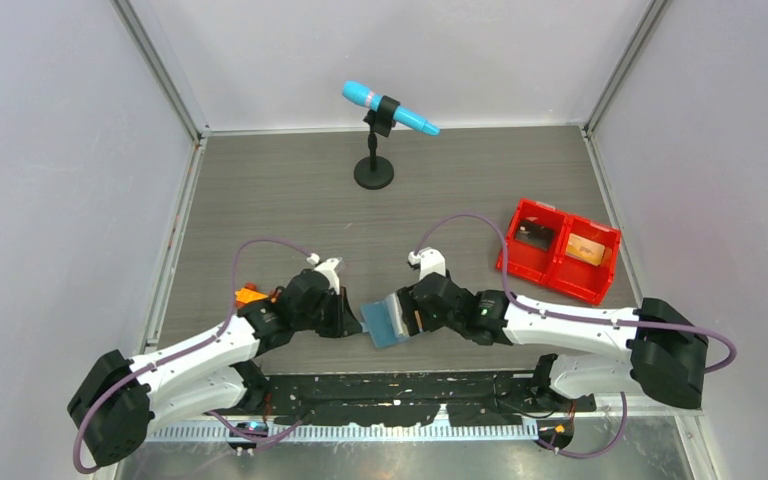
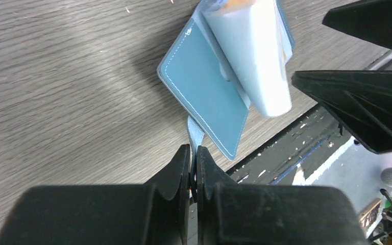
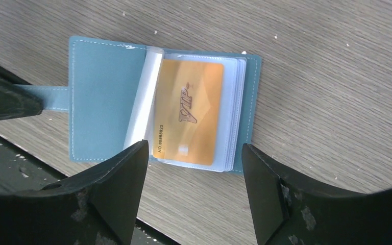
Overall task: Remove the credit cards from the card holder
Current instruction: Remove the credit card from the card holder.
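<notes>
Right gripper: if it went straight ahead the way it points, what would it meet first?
Most likely the gold card, sleeved in the open card holder. The right gripper points at it, open fingers either side of the card's near end; the gap to it is unclear.
</notes>
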Motion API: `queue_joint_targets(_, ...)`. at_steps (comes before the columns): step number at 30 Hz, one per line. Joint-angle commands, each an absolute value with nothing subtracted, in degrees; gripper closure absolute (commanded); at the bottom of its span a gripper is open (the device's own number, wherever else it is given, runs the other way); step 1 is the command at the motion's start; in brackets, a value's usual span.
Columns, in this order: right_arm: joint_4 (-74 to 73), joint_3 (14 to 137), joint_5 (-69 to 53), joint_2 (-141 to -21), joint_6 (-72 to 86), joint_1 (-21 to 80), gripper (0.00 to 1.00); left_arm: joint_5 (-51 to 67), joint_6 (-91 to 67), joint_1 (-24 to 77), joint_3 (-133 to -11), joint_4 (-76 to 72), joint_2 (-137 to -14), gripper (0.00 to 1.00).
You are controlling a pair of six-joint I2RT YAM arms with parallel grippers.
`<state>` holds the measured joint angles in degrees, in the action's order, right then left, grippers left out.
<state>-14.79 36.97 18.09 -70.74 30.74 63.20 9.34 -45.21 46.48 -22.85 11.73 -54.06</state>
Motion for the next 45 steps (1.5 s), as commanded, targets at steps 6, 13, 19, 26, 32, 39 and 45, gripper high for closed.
queue_joint_targets(6, -0.9, 37.6, 6.1, -74.4, 32.0, 63.2, 0.27, 5.9, -43.2, 45.9, -27.0, 15.7, -52.8, 0.93)
queue_joint_targets(13, 3.7, 38.6, 2.1, -77.7, 32.8, 63.1, 0.37, 3.0, -45.5, 45.8, -27.6, 20.3, -48.3, 0.66)
queue_joint_targets(19, 1.9, 37.2, 1.9, -73.5, 31.8, 60.1, 0.56, 6.0, -46.3, 45.8, -28.6, 18.9, -44.1, 0.59)
queue_joint_targets(26, 0.5, 34.7, 1.7, -69.2, 29.8, 54.0, 0.55, 13.5, -47.1, 46.0, -32.4, 12.0, -50.6, 0.59)
queue_joint_targets(32, 0.4, 34.2, 0.9, -69.9, 27.7, 49.2, 0.55, 16.4, -48.7, 47.4, -36.7, 5.8, -59.9, 0.62)
queue_joint_targets(39, 2.6, 33.3, -4.7, -73.1, 27.2, 47.8, 0.61, 18.5, -51.3, 47.6, -36.5, -3.7, -69.4, 0.65)
queue_joint_targets(45, 5.5, 32.0, -7.0, -76.1, 28.2, 47.8, 0.66, 15.3, -53.0, 47.6, -31.8, -7.6, -72.7, 0.68)
